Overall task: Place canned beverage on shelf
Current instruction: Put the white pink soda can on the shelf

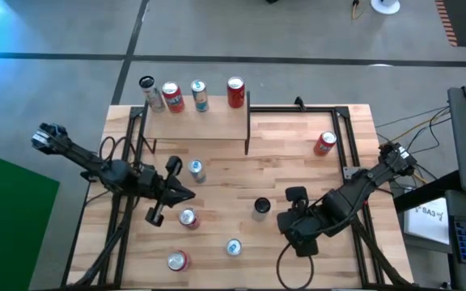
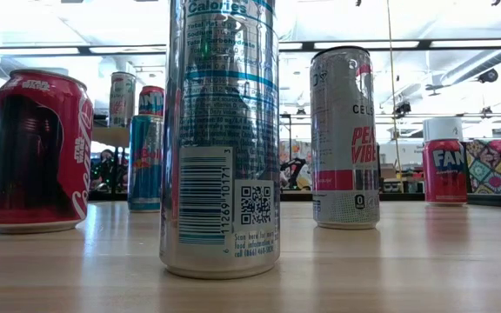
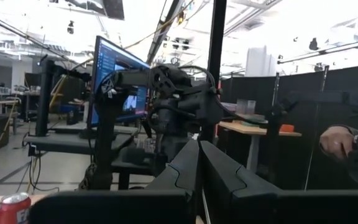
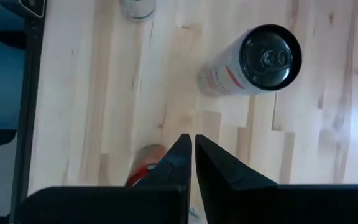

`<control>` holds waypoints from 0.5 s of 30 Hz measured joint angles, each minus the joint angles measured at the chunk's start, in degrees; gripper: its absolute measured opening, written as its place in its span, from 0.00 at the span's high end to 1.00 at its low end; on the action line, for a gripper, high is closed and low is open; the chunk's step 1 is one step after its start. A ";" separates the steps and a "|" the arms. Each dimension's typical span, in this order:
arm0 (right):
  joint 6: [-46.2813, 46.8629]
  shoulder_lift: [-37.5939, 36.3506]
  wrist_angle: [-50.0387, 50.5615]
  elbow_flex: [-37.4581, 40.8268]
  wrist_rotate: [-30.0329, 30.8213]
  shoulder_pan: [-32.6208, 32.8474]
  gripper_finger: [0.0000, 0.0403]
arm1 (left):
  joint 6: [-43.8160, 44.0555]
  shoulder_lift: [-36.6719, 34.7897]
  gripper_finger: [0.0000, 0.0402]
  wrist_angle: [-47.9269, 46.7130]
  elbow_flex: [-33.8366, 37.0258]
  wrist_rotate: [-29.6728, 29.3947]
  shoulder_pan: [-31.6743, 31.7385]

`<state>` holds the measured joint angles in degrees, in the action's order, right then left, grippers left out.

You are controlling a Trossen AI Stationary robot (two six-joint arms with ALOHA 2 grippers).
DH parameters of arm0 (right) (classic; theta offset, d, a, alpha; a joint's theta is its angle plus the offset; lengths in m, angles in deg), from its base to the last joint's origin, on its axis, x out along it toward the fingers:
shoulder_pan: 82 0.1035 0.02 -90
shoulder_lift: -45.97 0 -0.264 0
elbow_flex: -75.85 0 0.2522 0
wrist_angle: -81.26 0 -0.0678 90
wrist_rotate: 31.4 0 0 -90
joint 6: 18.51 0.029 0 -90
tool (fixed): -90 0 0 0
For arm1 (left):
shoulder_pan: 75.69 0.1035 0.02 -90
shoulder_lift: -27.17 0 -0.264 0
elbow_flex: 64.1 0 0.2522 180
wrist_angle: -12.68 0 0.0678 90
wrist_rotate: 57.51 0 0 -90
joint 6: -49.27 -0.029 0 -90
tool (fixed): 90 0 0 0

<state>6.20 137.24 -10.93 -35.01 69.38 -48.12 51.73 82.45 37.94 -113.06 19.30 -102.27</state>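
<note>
I am looking down at the table and both claws are pinched tight with nothing in them. The left gripper [image 1: 175, 192] is hanging over the left middle of the tabletop [image 1: 298, 145]. The right gripper [image 1: 296, 195] is hanging over the right middle, just beside a silver can with a dark top [image 1: 261, 208].

The shelf [image 1: 196, 124] is sitting at the far left side, and 4 cans are already standing in a row along its back edge. 6 more cans are spread on the table. The nearest to my left claw are the blue and silver can [image 1: 196, 170] and the red can [image 1: 188, 217].

I am guessing these cans are stiff, smooth and a bit slippery. If full, they are heavy and can tip. I would open wide and squeeze the round sides near the middle.
</note>
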 joint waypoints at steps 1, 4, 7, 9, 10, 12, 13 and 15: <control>0.05 0.00 -0.03 0.00 0.00 -0.01 0.97 | -0.20 -0.34 1.00 0.00 -0.02 0.00 0.00; 0.66 0.02 -0.15 0.00 -0.01 -0.17 0.94 | -0.44 -2.10 1.00 -0.49 0.00 0.00 0.00; 0.79 0.02 -1.90 0.00 0.43 -0.27 0.85 | -1.17 -5.03 1.00 -2.74 -0.27 -1.02 0.00; 0.79 0.02 -3.68 0.02 1.41 -0.27 0.76 | -1.91 -7.07 1.00 -5.57 -0.46 -4.35 -0.02; 0.77 0.02 -4.64 0.00 1.53 -0.27 0.71 | -2.18 -8.12 1.00 -7.18 -0.46 -6.60 -0.02; 0.55 0.02 -6.40 0.00 3.00 -0.27 0.60 | -2.60 -9.81 1.00 -10.12 -0.46 -11.98 -0.01; 0.17 0.04 -6.65 0.02 4.45 -0.27 0.54 | -2.74 -10.52 1.00 -11.72 -0.46 -14.98 0.00; -0.24 0.04 -6.69 0.04 7.05 -0.28 0.44 | -2.65 -11.59 1.00 -14.59 -0.46 -20.04 0.00</control>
<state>5.96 137.28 -17.62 -34.96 76.42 -48.40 49.08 70.86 23.35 -113.52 -0.74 -102.27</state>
